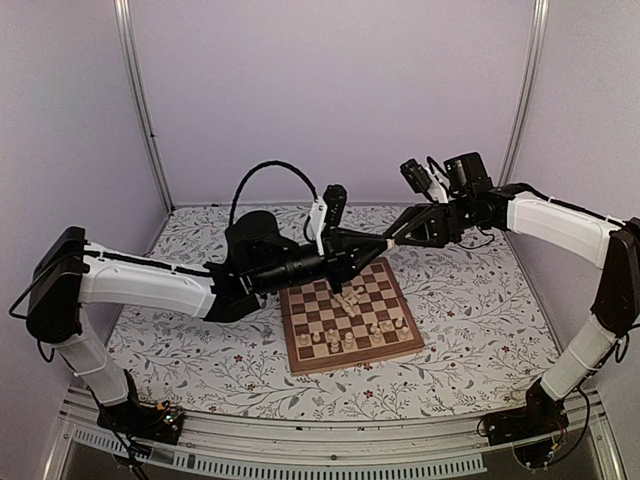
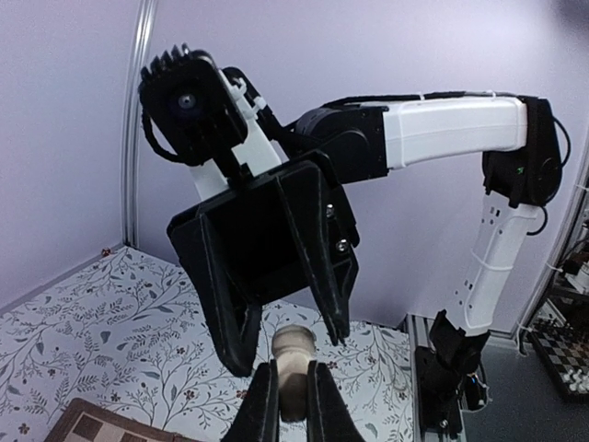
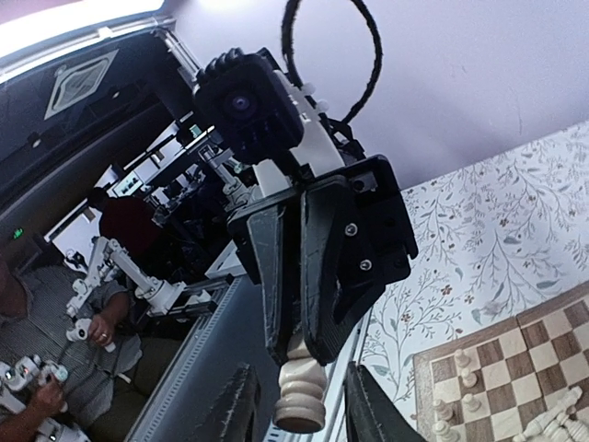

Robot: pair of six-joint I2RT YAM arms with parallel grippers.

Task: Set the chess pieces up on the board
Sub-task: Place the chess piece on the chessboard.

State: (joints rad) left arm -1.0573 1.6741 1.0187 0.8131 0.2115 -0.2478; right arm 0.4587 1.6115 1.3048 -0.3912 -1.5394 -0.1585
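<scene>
A cream chess piece (image 2: 294,346) hangs in the air above the far edge of the board (image 1: 312,352). My left gripper (image 2: 292,370) is shut on its stem. In the right wrist view the same piece (image 3: 301,401) sticks out of the left gripper's black fingers (image 3: 345,267) with its ringed base showing. My right gripper (image 3: 299,373) faces the left one tip to tip, open, with a finger on either side of the piece and a gap to each. Several chess pieces (image 1: 337,340) stand on the board, and a few more (image 1: 351,298) cluster near its middle.
The floral tablecloth (image 1: 200,350) surrounds the board. Both arms reach over its far half, meeting at about (image 1: 385,242). A black cable (image 1: 262,175) loops up from the left arm. Aluminium frame posts (image 1: 140,100) stand at the back corners.
</scene>
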